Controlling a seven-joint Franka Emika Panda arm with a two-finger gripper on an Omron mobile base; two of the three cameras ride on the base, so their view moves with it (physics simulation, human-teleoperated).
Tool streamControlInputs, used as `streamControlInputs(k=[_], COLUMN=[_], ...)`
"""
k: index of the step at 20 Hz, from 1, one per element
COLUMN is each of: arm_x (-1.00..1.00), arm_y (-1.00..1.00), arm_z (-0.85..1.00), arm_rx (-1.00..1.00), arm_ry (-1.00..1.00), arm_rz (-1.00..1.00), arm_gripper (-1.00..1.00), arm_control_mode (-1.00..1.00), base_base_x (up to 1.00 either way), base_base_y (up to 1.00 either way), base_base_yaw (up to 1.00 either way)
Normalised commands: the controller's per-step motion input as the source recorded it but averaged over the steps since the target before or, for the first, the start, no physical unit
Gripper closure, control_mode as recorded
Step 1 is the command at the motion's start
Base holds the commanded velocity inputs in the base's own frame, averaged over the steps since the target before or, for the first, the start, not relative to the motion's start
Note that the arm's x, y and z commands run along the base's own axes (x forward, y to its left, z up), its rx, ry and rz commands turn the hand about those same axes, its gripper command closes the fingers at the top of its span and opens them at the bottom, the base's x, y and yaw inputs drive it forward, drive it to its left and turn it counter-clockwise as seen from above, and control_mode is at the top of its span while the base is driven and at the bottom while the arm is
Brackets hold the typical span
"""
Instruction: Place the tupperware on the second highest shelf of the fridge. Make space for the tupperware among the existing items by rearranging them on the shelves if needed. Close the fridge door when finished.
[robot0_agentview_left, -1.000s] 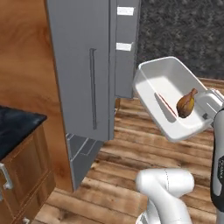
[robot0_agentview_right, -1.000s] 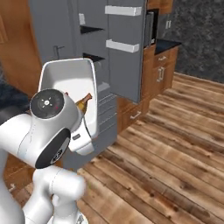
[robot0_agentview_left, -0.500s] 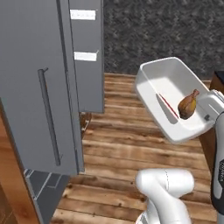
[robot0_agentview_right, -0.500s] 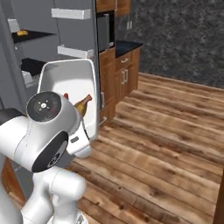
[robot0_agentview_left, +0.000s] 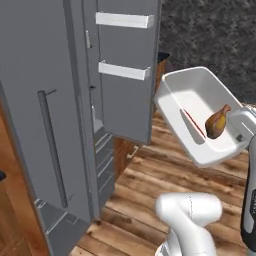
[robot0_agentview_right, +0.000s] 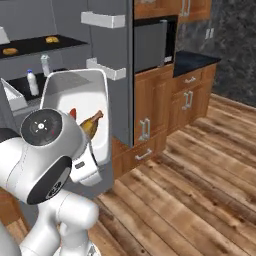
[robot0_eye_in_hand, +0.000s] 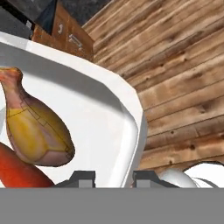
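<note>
- Gripper (robot0_eye_in_hand: 113, 177): fingers clamped over the near wall of the white rectangular plastic tupperware (robot0_agentview_left: 200, 112).
- Tupperware: held tilted in the air, right of the open tall grey fridge door (robot0_agentview_left: 127, 65); brown chicken drumstick (robot0_agentview_left: 217, 121) inside.

The tupperware (robot0_agentview_left: 200, 95) is plain white, holding a golden-brown chicken drumstick (robot0_agentview_left: 217, 122) and a broad, rounded red-orange food item. The fridge (robot0_agentview_left: 45, 75) and its open fridge door (robot0_agentview_left: 127, 55) are flat grey, the door bins (robot0_agentview_left: 122, 20) white, the shelves (robot0_agentview_right: 42, 46) black with orange-yellow lumps (robot0_agentview_right: 51, 39) on top. A white bottle with a blue cap (robot0_agentview_right: 32, 83) stands lower; the floor (robot0_agentview_right: 200, 190) and cabinets (robot0_agentview_right: 155, 100) are striped warm brown wood, the far wall (robot0_agentview_left: 210, 35) mottled dark grey.
</note>
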Motion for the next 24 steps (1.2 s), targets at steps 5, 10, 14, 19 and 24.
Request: streamControlInputs(k=[5,10,14,19,24], arm_x=[0.0,0.0,0.0,0.0,0.0], arm_y=[0.0,0.0,0.0,0.0,0.0], arm_z=[0.0,0.0,0.0,0.0,0.0], arm_rx=[0.0,0.0,0.0,0.0,0.0], arm_ry=[0.0,0.0,0.0,0.0,0.0], arm_rz=[0.0,0.0,0.0,0.0,0.0], arm_gripper=[1.0,1.0,1.0,1.0,1.0], arm_control_mode=[1.0,1.0,1.0,1.0,1.0], base_base_x=[0.57,0.71,0.82,0.97,0.86], base_base_y=[-0.54,-0.35,-0.27,-0.14,-0.32], base_base_yaw=[0.7,0.68,0.66,0.53,0.3])
